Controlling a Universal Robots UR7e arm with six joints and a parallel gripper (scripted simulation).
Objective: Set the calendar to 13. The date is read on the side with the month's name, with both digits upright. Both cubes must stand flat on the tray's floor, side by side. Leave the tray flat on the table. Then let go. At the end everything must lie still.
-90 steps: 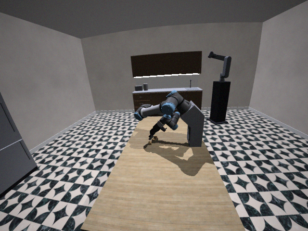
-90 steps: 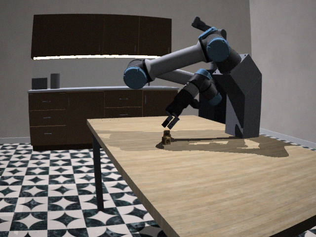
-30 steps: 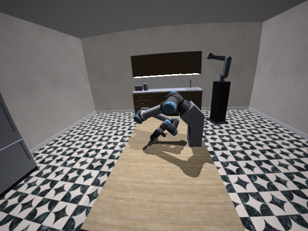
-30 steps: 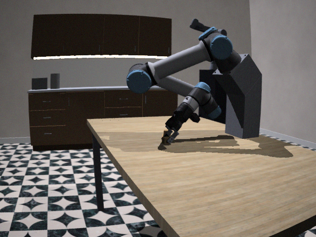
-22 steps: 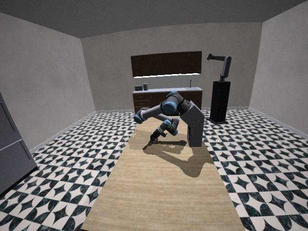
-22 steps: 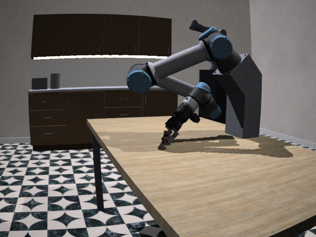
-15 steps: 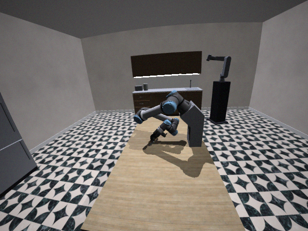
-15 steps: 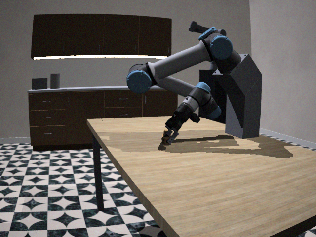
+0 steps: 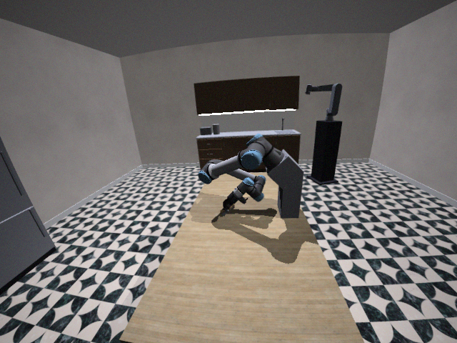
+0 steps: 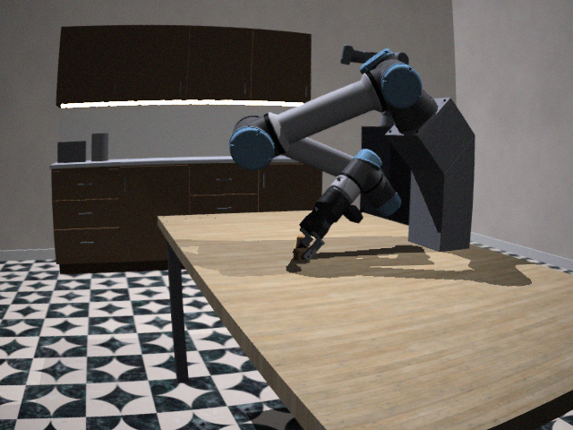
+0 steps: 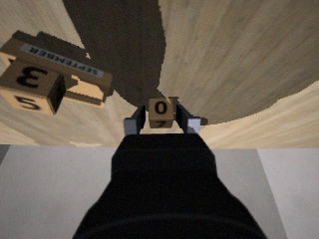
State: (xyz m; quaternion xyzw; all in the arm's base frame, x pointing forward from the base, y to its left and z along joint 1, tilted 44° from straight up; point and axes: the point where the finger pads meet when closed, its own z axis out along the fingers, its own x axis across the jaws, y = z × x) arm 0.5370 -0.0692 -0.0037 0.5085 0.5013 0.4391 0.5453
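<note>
In the wrist view a small wooden cube (image 11: 160,114) lies on the table, showing a 0 on one face and a 7 on the face below it. My gripper (image 11: 160,112) is open, with a finger on each side of this cube and a little room left. The wooden tray (image 11: 75,75), with its SEPTEMBER label seen upside down, lies at the upper left. A second cube (image 11: 31,86) sits in the tray and shows a 3 and a 5. In the exterior view the gripper (image 10: 309,248) is low over the table at the loose cube (image 10: 299,252).
The arm's grey pedestal (image 10: 440,180) stands on the table's far right part. The table's left edge (image 10: 208,296) runs well away from the cube. A second arm on a black stand (image 9: 326,147) is on the floor behind.
</note>
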